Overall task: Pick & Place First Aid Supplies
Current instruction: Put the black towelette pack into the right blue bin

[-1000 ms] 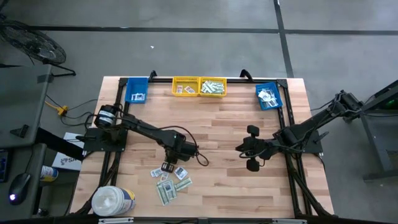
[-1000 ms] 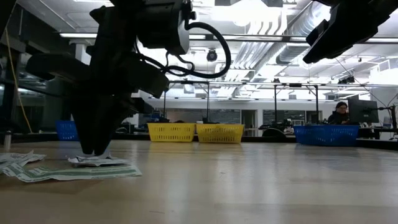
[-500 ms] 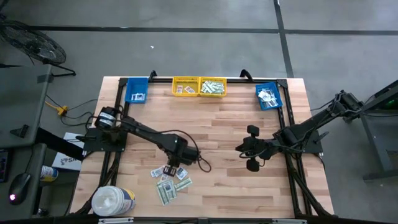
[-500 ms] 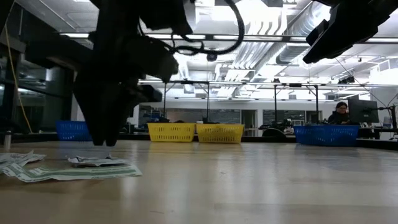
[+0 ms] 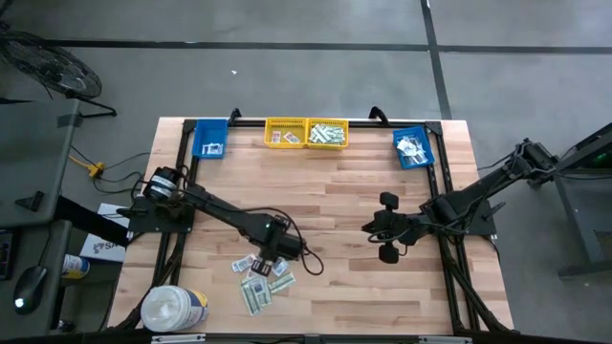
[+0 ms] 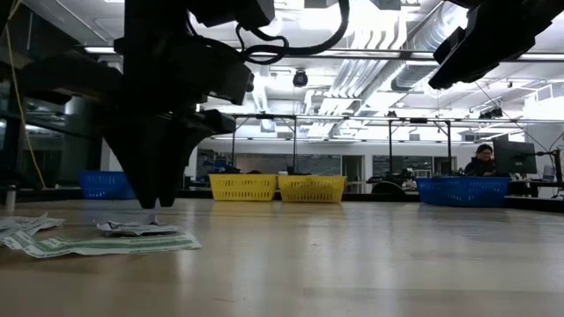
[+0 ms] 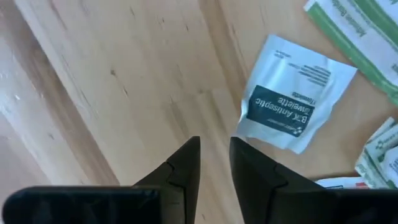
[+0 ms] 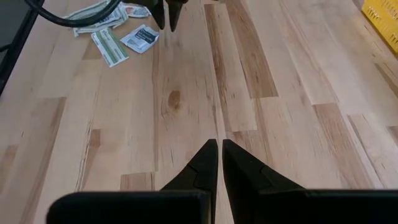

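Left gripper hovering over the packets, jaws standing narrowly apart and empty.

A squarish antiseptic towelette packet is lying flat on the tabletop, tilted, its printed lines climbing toward ten o'clock in the left wrist view. Right gripper is waiting with jaws closed.

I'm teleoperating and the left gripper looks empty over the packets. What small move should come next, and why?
Probably shift the left gripper sideways over the white antiseptic towelette packet, then lower. Its fingers stand slightly apart with nothing between them, above bare wood, and the packet lies flat just beside them, clear of the green strips. The right gripper waits shut at mid-table.
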